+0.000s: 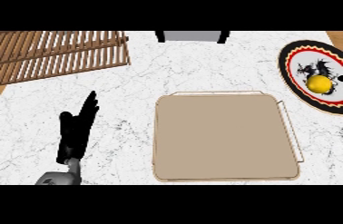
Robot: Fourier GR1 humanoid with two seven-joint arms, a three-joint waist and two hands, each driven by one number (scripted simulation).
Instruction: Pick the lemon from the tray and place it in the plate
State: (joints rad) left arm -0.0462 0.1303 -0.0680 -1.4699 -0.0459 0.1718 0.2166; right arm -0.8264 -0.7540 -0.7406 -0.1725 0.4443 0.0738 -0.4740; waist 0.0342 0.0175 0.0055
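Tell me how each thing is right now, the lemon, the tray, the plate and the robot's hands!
Lemon: resting on the plate, not held.
Plate: flat on the counter at the right edge, holding the lemon.
Tray: flat on the counter, nothing on it.
Left hand: open, fingers straight, resting left of the tray, touching nothing.
Right hand: not in view.
Wooden slatted rack: lying at the top left, nothing on it.

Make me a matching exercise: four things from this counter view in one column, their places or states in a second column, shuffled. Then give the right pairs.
Things:
1. lemon
2. tray
3. left hand
4. wooden rack

Places or states:
A. far left corner of the counter
B. open, fingers straight, at the view's left
C. lying on the plate at the right edge
D. middle of the counter, nothing in it

Pairs: 1-C, 2-D, 3-B, 4-A
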